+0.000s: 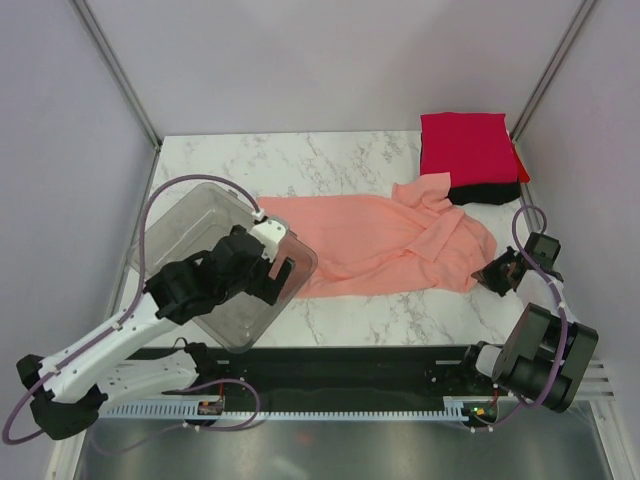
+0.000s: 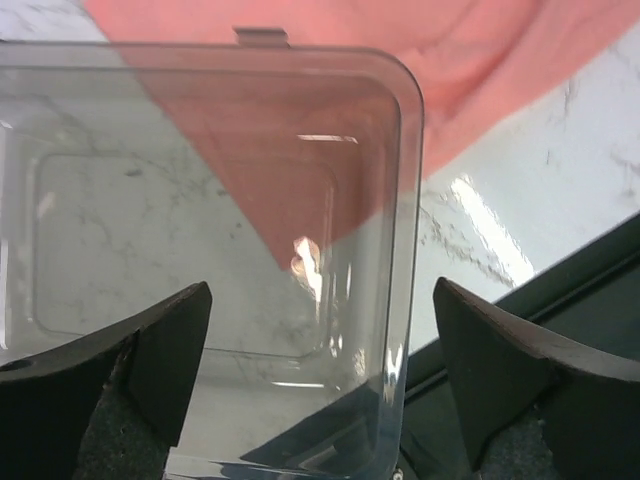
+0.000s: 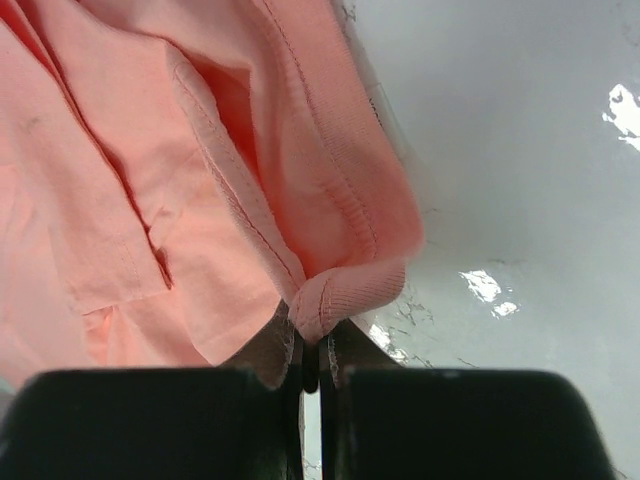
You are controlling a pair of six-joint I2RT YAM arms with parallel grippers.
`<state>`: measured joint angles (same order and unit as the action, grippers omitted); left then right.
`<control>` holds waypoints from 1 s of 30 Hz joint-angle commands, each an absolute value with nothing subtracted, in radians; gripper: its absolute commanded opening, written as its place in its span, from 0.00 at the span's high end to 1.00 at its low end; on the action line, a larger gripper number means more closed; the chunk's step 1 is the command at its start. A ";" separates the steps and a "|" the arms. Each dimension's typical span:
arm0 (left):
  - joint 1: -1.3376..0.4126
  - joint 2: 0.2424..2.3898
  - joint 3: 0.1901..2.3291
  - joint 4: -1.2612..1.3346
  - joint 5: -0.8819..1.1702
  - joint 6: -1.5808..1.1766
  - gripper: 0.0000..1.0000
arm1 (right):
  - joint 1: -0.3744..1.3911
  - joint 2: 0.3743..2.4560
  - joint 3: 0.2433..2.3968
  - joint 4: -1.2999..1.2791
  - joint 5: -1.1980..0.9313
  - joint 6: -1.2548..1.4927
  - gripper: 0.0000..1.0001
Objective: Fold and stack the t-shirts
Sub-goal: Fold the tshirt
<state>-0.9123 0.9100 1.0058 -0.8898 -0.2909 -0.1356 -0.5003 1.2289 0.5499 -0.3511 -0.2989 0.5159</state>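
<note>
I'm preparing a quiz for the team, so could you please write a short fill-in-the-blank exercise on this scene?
The right fingers are ____ on the pink shirt. The left fingers by the tub are ____. The red shirt lies on the black shirt at the far ____ corner of the table.
Missing: shut; open; right.
</note>
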 commanded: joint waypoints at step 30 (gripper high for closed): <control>-0.282 1.917 1.528 -0.822 -0.141 -0.744 0.54 | -0.503 1.229 0.506 -0.262 -0.419 0.495 1.00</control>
